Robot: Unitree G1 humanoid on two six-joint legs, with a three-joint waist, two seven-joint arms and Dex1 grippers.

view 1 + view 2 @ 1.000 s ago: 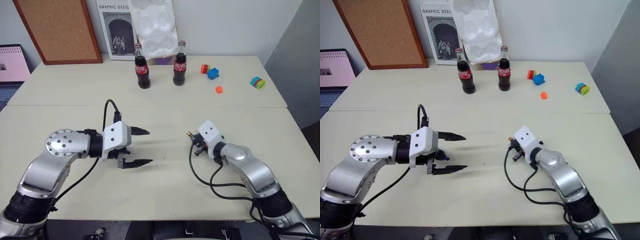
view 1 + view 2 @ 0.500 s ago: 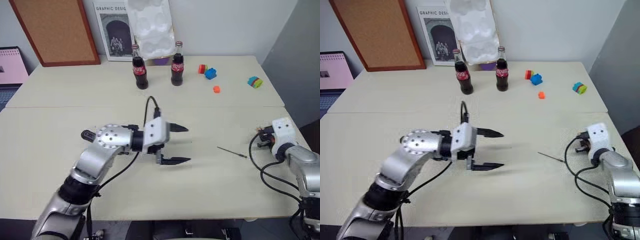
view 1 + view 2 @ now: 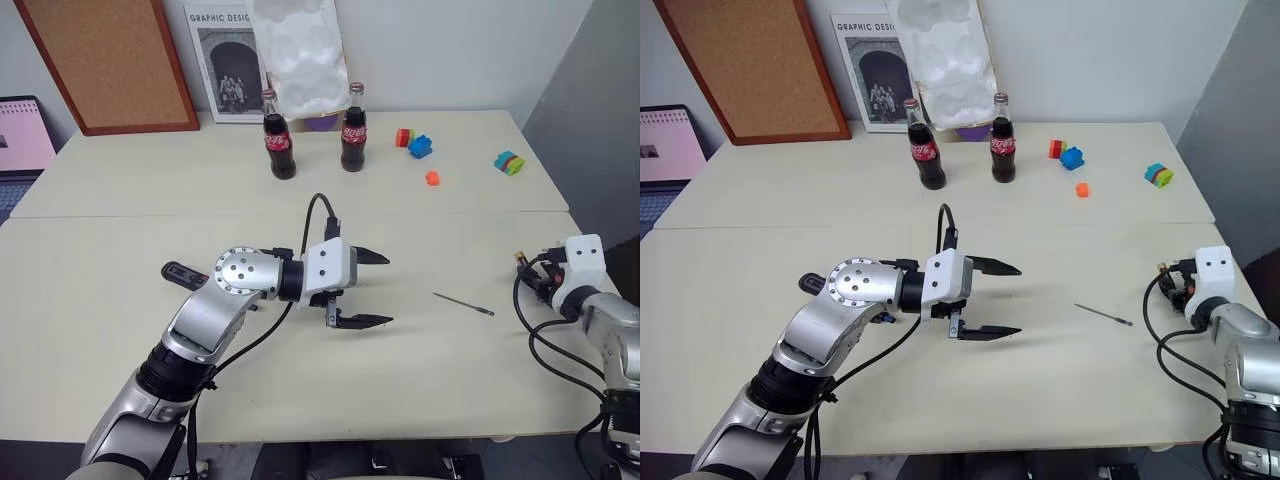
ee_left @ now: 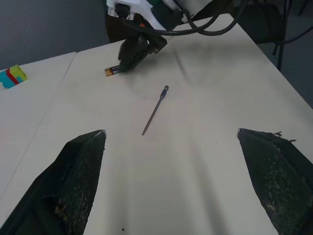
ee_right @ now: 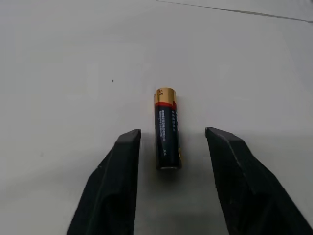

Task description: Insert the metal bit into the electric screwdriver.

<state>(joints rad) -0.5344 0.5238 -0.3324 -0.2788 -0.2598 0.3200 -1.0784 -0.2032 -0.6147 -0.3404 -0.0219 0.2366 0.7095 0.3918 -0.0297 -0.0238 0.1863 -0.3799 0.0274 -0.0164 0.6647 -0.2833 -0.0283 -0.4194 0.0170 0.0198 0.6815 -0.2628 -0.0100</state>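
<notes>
Metal bit (image 3: 463, 303) flat on table (image 3: 120, 200), between grippers, touching neither. Left gripper (image 3: 378, 289) spread wide, empty, pointing at bit. Right gripper (image 5: 171, 156) parted, empty, straddling battery (image 5: 167, 129) near table's right edge.

The right gripper (image 4: 128, 58) is sitting at the table's three o'clock edge in the head views, its fingers showing to the left of its white housing. The electric screwdriver (image 3: 184, 274) is lying at nine o'clock, mostly covered by the left arm, with just its two ends peeking out.
</notes>
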